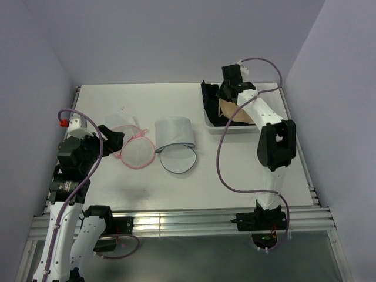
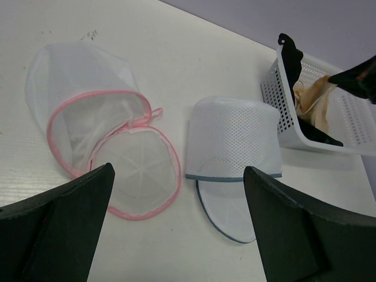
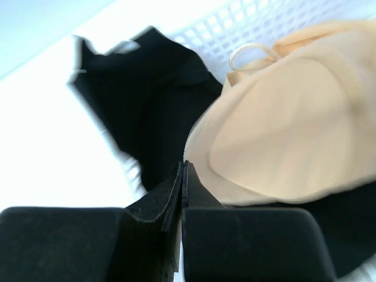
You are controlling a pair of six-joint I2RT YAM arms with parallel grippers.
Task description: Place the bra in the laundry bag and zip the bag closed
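Grey-trimmed laundry bag (image 1: 174, 130), open mouth facing the near side.

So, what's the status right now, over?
Left gripper open beside the unzipped pink-trimmed bag. Right gripper shut over the basket, holding the beige bra. Black bra lies in the basket; grey-trimmed bag also unzipped.

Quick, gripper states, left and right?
Left gripper: open, holding nothing.
Right gripper: shut on the edge of the beige fabric, pinching it.
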